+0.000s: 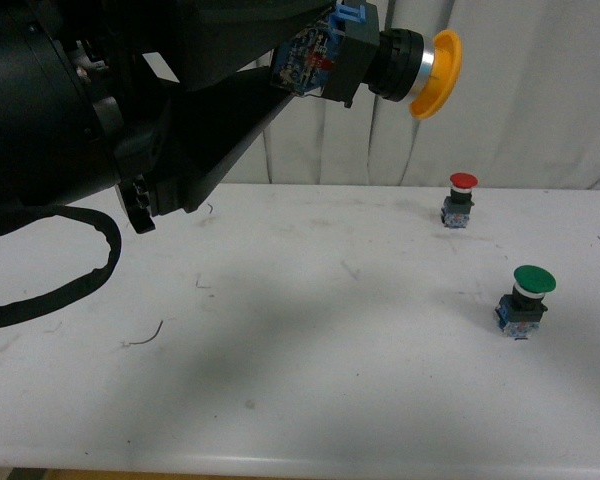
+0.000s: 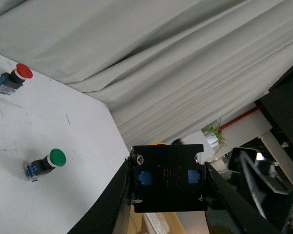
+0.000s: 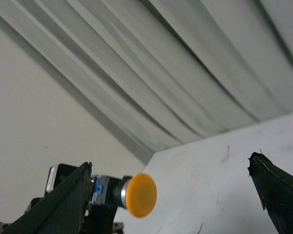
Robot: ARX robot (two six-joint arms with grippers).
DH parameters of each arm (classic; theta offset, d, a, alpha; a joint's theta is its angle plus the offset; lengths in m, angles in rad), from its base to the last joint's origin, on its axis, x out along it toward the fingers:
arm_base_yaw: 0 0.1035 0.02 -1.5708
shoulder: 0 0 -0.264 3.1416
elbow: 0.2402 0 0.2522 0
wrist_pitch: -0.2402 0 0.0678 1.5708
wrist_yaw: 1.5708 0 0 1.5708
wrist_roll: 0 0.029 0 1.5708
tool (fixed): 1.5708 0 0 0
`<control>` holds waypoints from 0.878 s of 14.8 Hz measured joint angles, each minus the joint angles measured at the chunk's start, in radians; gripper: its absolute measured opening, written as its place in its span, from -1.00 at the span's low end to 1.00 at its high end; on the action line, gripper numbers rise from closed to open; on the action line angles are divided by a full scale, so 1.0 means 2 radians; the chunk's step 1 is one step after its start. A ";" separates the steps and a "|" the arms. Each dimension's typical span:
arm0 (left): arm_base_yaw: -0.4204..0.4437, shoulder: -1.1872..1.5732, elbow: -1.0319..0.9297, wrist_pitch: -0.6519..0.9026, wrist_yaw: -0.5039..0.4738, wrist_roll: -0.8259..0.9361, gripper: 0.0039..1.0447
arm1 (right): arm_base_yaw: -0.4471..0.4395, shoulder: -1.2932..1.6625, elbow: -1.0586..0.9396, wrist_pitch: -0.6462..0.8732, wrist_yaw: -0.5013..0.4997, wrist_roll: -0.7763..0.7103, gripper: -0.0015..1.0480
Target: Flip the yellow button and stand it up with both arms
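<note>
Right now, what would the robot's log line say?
left gripper: shut on yellow button base, aloft, cap sideways | right gripper: open | red button, green button: upright on table

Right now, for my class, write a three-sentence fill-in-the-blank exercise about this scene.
The yellow button is held in the air by the ____ arm's jaws. The right arm's jaws stand wide ____. The green button stands on the table nearer the robot than the ____ button. Missing words: left; open; red.

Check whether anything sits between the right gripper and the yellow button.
Nothing visible does. The left gripper holds the yellow button aloft, cap toward the open right gripper, with only air between them.
</note>
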 joint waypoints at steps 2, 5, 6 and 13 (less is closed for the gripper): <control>0.000 0.000 0.001 0.000 0.001 0.000 -0.34 | 0.015 0.026 -0.002 0.002 -0.009 0.094 0.87; -0.001 0.000 0.002 0.000 0.001 0.000 -0.34 | 0.038 0.048 0.004 0.001 -0.018 0.181 0.87; -0.001 0.000 0.002 0.000 0.001 0.000 -0.34 | 0.042 0.058 0.011 0.002 -0.017 0.202 0.87; -0.001 -0.005 0.002 0.000 0.000 0.001 -0.34 | 0.088 0.115 0.058 0.002 0.010 0.273 0.87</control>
